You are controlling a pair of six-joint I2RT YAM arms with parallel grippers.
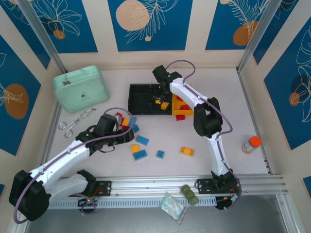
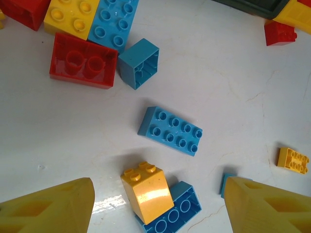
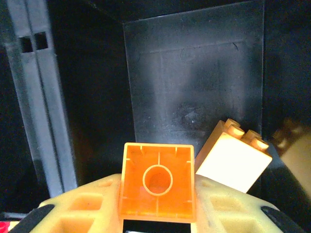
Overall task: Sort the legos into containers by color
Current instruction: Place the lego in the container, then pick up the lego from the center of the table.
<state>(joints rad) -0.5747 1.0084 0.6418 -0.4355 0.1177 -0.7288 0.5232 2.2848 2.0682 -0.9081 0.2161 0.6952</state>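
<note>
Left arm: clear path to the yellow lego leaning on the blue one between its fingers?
Probably yes. The left gripper is open, the yellow lego sits in the gap below, nothing covers it. The blue lego beneath touches it and may get dragged along.

Cream walls (image 1: 102,29) carrying blue leaf-print panels (image 1: 170,29) are enclosing a white worktop (image 1: 170,136); even light is falling across it.

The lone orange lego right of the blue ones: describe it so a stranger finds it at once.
On the white table, look in front of the black containers. Past the right end of the scattered blue legos lies one orange lego. Unlike the other yellow ones, it sits alone, touching nothing.
</note>
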